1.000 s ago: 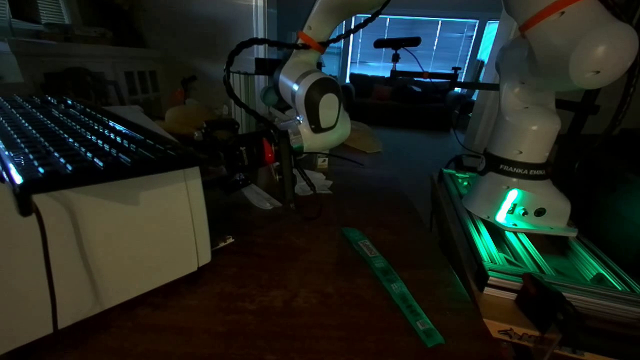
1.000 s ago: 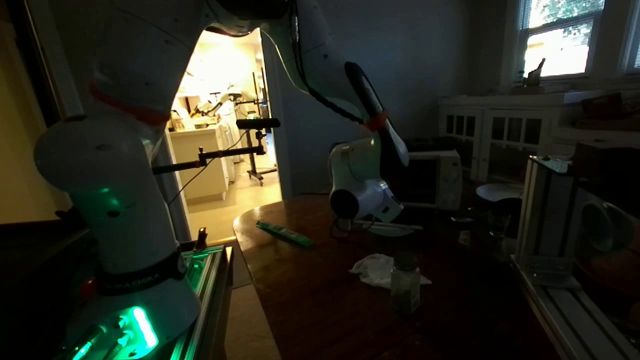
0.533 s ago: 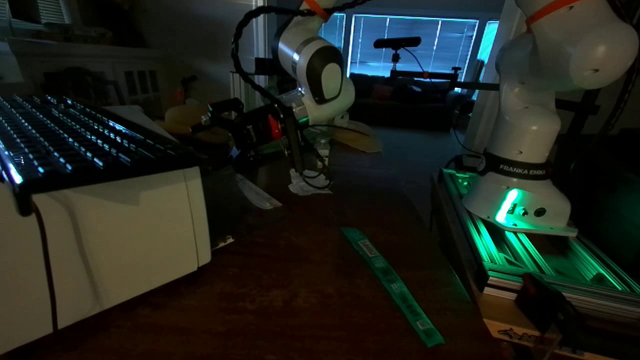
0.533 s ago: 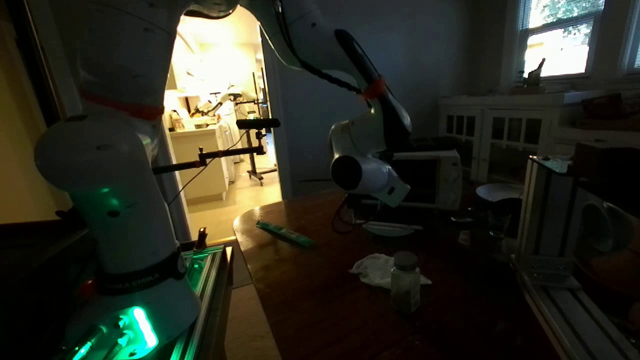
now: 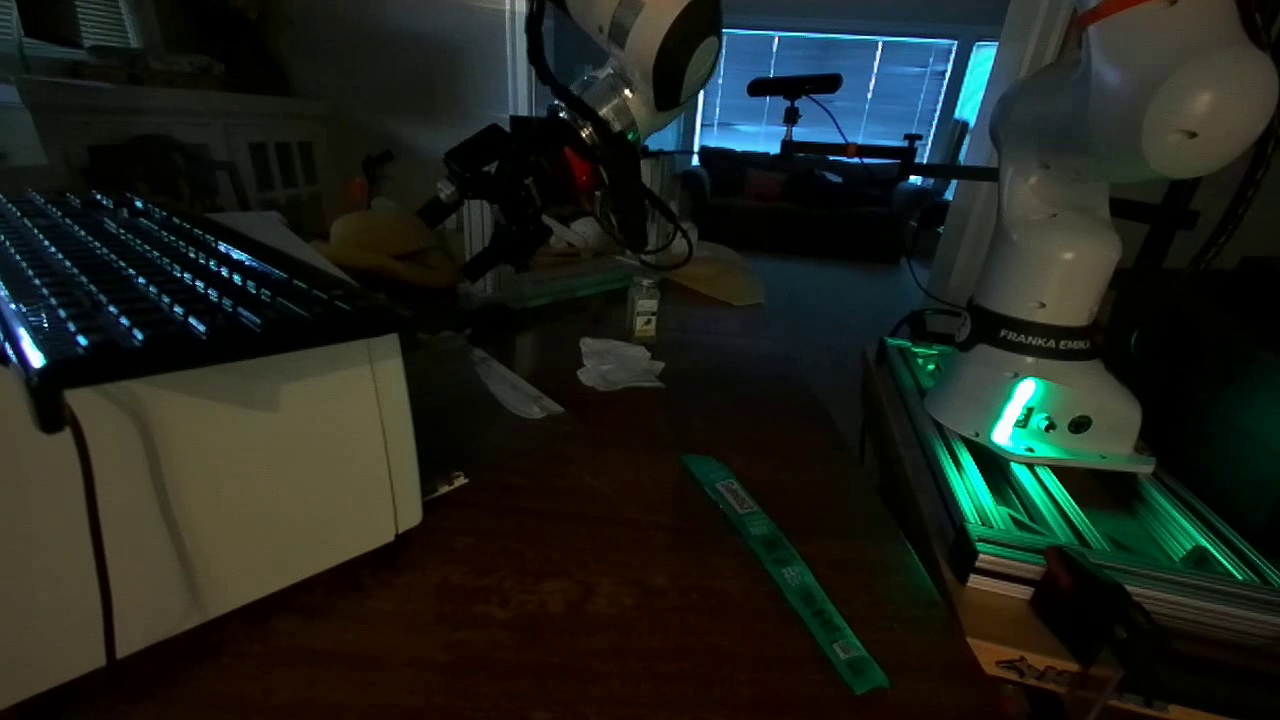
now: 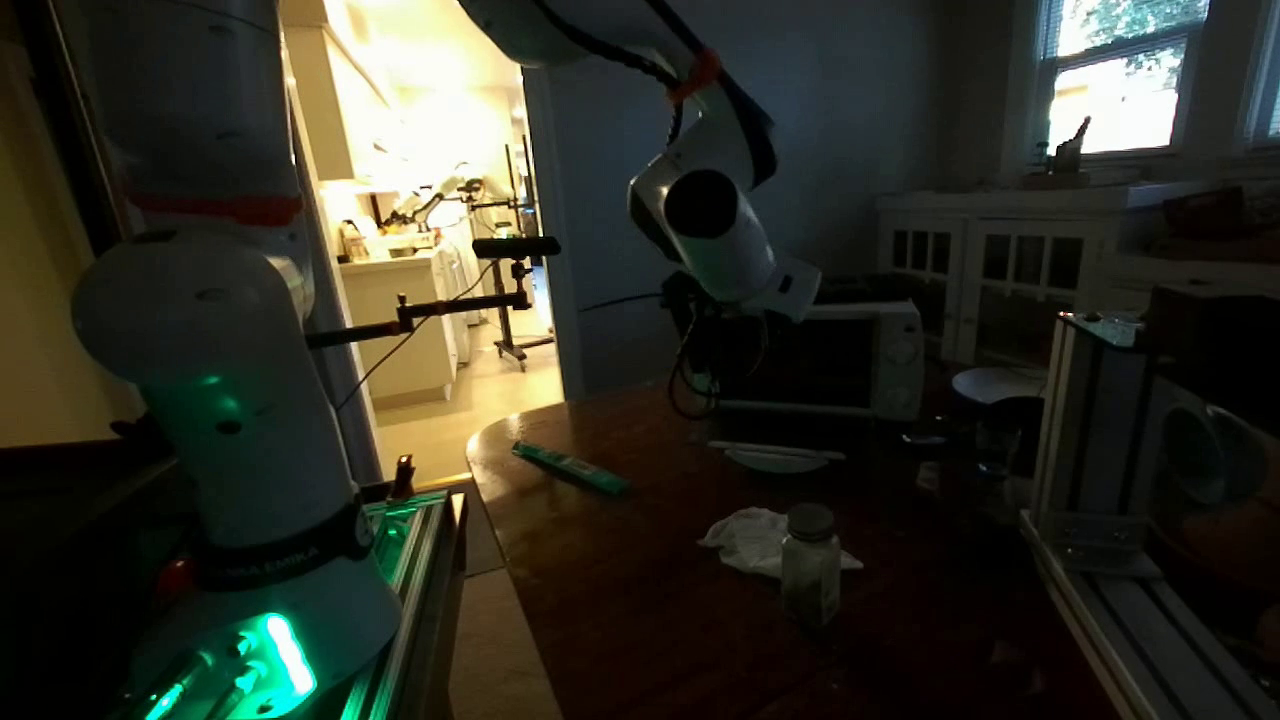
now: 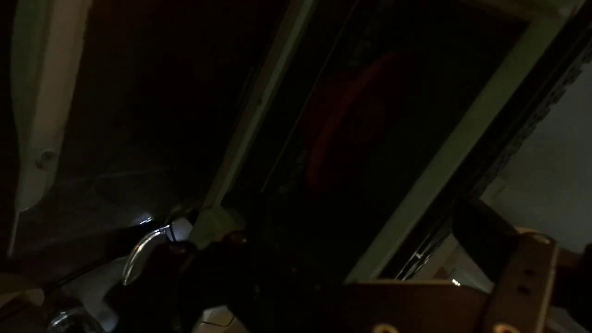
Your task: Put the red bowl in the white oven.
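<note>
The red bowl shows dimly in the wrist view, inside the dark chamber of the white oven. It looks tilted, with its rim slanting. The bowl is not visible in either exterior view. The oven shows in both exterior views, as a white side wall and a dark front with a pale panel. Its door appears lowered, with a pale front edge. My gripper is raised in front of the oven, fingers apart and empty. In the wrist view the gripper frames the opening, apart from the bowl.
A keyboard lies on the oven. A green packet, a white crumpled scrap and a lidded jar are on the table. A plate and a metal frame stand farther along it.
The arm and gripper have risen from low in front of the oven to well above the lowered door. The gripper has tilted, and its fingers now show clearly apart.
</note>
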You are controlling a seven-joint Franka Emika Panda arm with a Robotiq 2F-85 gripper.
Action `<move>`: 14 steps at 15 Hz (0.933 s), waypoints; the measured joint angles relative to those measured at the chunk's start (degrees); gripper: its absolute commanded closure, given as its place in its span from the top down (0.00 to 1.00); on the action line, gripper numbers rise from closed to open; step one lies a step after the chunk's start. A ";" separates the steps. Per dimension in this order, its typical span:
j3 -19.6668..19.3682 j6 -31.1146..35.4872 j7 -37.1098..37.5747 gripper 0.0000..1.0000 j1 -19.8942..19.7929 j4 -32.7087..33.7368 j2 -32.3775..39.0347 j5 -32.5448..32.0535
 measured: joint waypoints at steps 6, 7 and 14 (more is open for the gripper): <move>4.02 5.57 15.58 1.00 0.02 -5.12 -7.53 -28.42; 4.33 5.78 18.07 1.00 -0.02 -5.97 -8.62 -33.11; 7.26 6.10 38.17 1.00 -3.82 -11.62 -14.85 -66.18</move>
